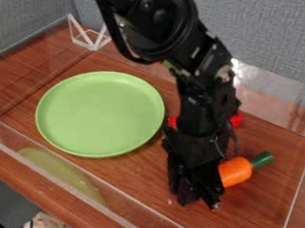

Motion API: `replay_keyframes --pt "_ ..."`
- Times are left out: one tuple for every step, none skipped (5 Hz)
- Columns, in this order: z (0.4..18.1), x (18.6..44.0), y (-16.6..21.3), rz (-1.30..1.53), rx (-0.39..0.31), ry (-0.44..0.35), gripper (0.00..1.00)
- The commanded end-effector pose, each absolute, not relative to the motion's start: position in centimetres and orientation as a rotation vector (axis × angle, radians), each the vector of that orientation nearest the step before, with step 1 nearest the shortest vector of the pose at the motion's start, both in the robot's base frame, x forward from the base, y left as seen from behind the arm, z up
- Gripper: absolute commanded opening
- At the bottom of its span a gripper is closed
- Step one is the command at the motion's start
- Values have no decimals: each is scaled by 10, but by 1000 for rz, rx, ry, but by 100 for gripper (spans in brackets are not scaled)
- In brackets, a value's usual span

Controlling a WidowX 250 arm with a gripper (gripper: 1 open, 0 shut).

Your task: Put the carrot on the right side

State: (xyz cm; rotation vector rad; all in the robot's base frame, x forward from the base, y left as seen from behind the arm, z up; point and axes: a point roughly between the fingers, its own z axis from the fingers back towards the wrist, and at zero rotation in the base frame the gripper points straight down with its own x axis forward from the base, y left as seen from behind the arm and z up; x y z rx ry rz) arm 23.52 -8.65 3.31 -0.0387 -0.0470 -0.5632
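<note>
The small orange carrot (237, 172) lies low over the wooden table, right of the green plate (97, 113), with its green top (262, 160) pointing right and away. My black gripper (197, 195) points straight down just left of the carrot. It looks shut on the carrot's narrow end, which is hidden behind the fingers. The plate has nothing on it.
A red block (234, 119) shows partly behind the arm. Clear plastic walls (277, 90) fence the wooden table (274, 201) at the back, right and front. A white wire stand (86, 31) sits at the back left, and a yellowish patch (59, 169) at the front left.
</note>
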Motion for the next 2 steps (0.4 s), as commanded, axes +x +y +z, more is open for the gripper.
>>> replay_keyframes --pt "51 249 -81 -615 -26 -131 0" --pt "51 241 -72 -644 -13 -146 0"
